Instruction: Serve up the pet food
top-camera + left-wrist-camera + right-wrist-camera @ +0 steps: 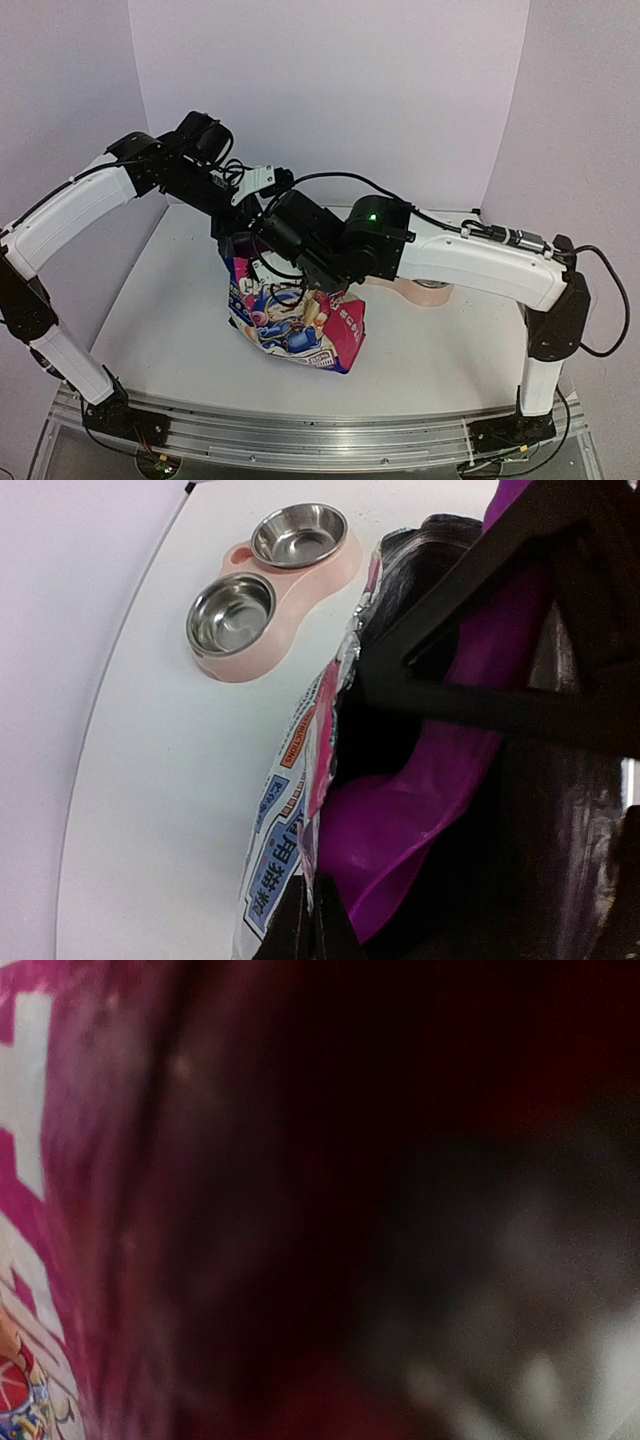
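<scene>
Cat food pouch [300,335] stands upright mid-table [150,300], top open. L gripper [238,243] is closed on the scoop [400,830] handle, with the scoop bowl down inside the pouch. R gripper [300,280] is at the pouch's top edge; my wrist cam's blurred, so I can't tell its grip.

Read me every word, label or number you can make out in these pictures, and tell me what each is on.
"用", probably: one of the blue Chinese characters on the pouch, left wrist view; others unclear.
The orange label above them: too small to read.
Pouch front, top view: print too blurred.
No other text shows.
</scene>
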